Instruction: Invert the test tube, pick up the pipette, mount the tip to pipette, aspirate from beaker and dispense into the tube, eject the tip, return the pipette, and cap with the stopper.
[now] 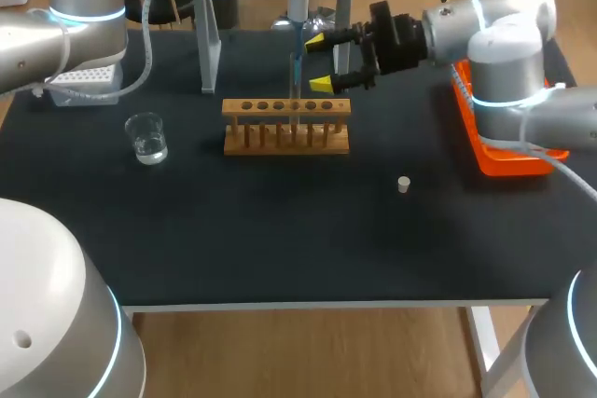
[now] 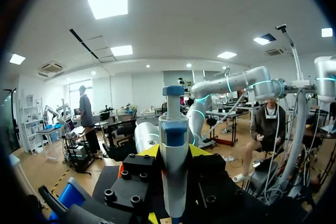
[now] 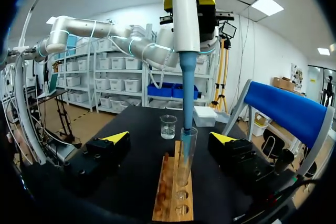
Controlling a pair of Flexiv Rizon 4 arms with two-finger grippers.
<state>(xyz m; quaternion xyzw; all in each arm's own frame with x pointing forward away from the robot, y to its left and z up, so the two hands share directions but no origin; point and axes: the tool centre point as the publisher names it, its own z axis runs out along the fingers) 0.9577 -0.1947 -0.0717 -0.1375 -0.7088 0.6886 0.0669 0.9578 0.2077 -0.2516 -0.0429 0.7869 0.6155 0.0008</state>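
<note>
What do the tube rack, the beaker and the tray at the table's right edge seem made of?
Rack: light wood, apparently unfinished, by its matte tan colour. Beaker: clear glass or plastic, fully see-through. Tray: probably plastic, bright orange and smooth.

One wooden tube rack (image 1: 286, 126); one clear glass test tube (image 3: 185, 156); one clear glass beaker (image 1: 147, 138); one blue-white pipette (image 3: 182, 24); one small white stopper (image 1: 404, 185); one orange tray (image 1: 504, 160).

Top of pipette (image 1: 297, 16) past head view's edge
</note>
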